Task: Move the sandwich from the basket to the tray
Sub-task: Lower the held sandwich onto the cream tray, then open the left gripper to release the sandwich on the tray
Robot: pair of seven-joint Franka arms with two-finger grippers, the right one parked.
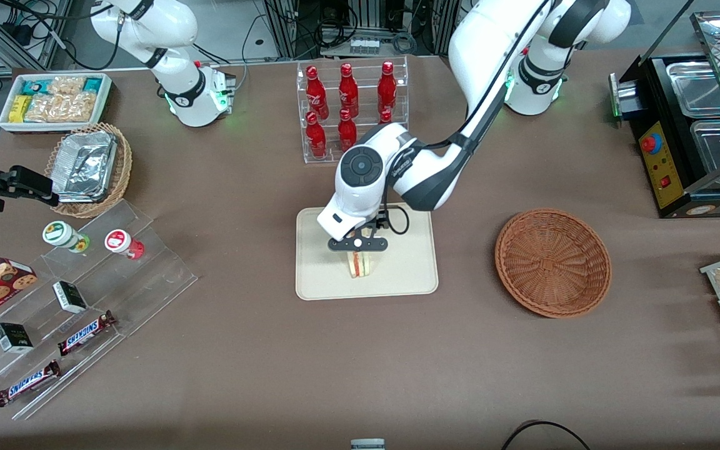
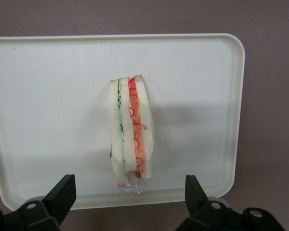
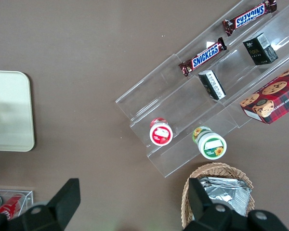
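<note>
The sandwich [image 1: 360,265] [image 2: 130,130], a plastic-wrapped wedge of white bread with red and green filling, rests on its side on the cream tray [image 1: 410,269] [image 2: 48,96] [image 3: 9,110], near the middle. My gripper [image 1: 358,249] [image 2: 129,192] hovers well above it, open, with the black fingers [image 2: 62,192] spread wide of the wedge and touching nothing. The reddish-brown wicker basket [image 1: 552,262] sits empty on the table, beside the tray toward the working arm's end.
A clear rack of red bottles [image 1: 350,106] stands farther from the front camera than the tray. Toward the parked arm's end are a tan basket of foil trays [image 1: 88,165], a white snack bin [image 1: 54,100] and an acrylic shelf with Snickers bars [image 1: 85,331]. A black appliance [image 1: 691,125] stands at the working arm's end.
</note>
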